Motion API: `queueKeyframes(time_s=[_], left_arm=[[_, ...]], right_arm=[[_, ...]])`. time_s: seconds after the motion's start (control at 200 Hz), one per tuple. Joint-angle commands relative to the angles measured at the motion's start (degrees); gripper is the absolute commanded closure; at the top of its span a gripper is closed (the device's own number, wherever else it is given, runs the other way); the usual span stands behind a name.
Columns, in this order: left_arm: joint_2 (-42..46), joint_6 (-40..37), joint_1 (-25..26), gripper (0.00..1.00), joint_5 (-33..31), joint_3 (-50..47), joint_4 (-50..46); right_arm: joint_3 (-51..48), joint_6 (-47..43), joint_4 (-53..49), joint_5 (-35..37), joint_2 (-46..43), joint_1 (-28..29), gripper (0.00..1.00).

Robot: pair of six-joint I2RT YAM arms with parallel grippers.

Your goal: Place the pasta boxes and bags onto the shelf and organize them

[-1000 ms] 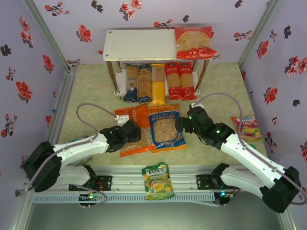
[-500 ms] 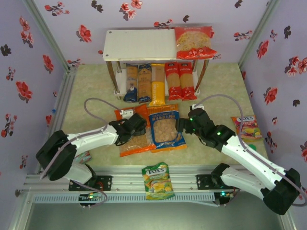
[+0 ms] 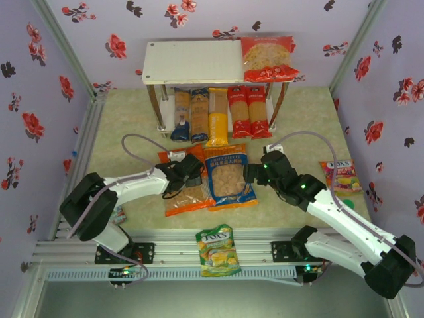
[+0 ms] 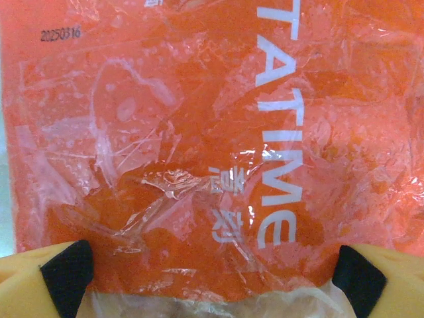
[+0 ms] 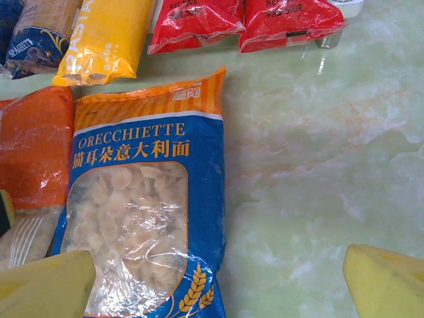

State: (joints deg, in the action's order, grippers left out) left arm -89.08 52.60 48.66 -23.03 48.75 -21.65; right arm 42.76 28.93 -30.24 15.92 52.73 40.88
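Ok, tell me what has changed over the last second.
The left gripper swung right and away from the arm bases, further over the orange bag, its arm following. Its fingers are open, and nothing has been taken hold of. Unchanged: the right gripper, open at the blue-and-orange bag; both bags; the red bag on top of the shelf; the pasta boxes beneath.
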Motion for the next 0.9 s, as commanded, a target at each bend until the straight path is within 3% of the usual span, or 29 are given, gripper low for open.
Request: queueKeyframes(time_s=[0.0,0.335,0.525,0.765,0.895], left_arm=[[-1.9,0.1,-0.8,0.02,3.9,-1.3,0.1],[0.2,-2.6,-1.6,0.22,7.4,-6.3,2.1],[0.4,-3.6,-2.2,0.47,9.2,-7.6,3.1],[1.9,-6.1,-2.4,0.99,10.9,-8.3,4.4],[4.4,-7.6,-2.4,1.00,11.5,-9.6,5.6]], right_arm=[[-0.2,-1.2,0.6,1.7,-0.8,0.1,0.03],[1.1,-1.4,0.5,1.4,-0.2,-0.1,0.03],[1.3,-1.0,0.2,1.4,-0.5,-0.1,0.03],[2.1,-0.7,-0.5,1.5,-0.5,-0.1,0.03],[2.2,-0.5,-0.7,1.6,-0.5,-0.1,0.03]])
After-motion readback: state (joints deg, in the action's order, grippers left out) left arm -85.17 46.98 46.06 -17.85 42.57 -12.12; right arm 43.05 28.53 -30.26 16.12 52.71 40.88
